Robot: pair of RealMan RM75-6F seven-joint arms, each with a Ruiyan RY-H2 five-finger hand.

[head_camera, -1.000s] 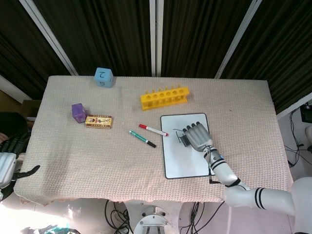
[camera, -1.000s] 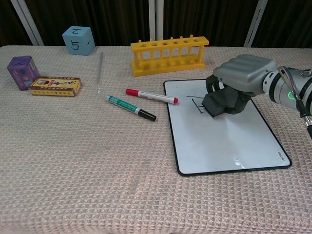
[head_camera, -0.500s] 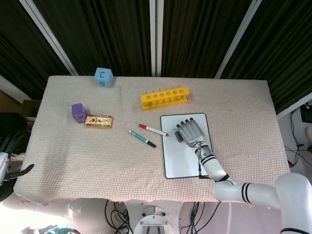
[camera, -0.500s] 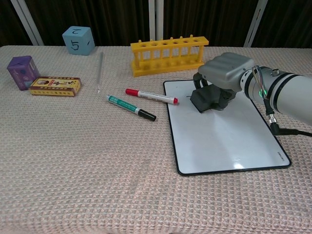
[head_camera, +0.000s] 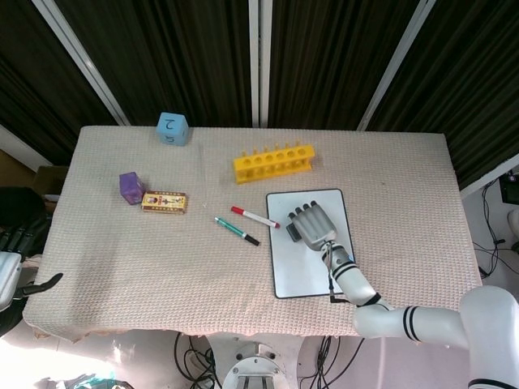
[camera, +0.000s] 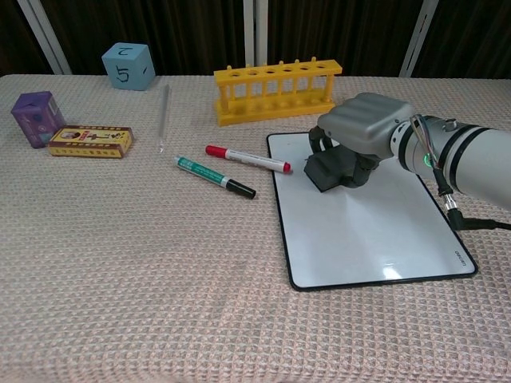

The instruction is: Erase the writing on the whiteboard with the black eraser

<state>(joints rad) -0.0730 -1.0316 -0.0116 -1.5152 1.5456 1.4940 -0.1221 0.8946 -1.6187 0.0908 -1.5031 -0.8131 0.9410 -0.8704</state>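
Since writing vanished, right hand [camera: 361, 132] shifted eraser [camera: 329, 171] left.

The right hand [camera: 363, 128] covers most of the eraser [camera: 329, 171], so its grip cannot be made out. The left hand [head_camera: 18, 275] is cut off by the head view's left edge, and its fingers are too dark to read. The label on the box [camera: 89, 141] is too small to read.
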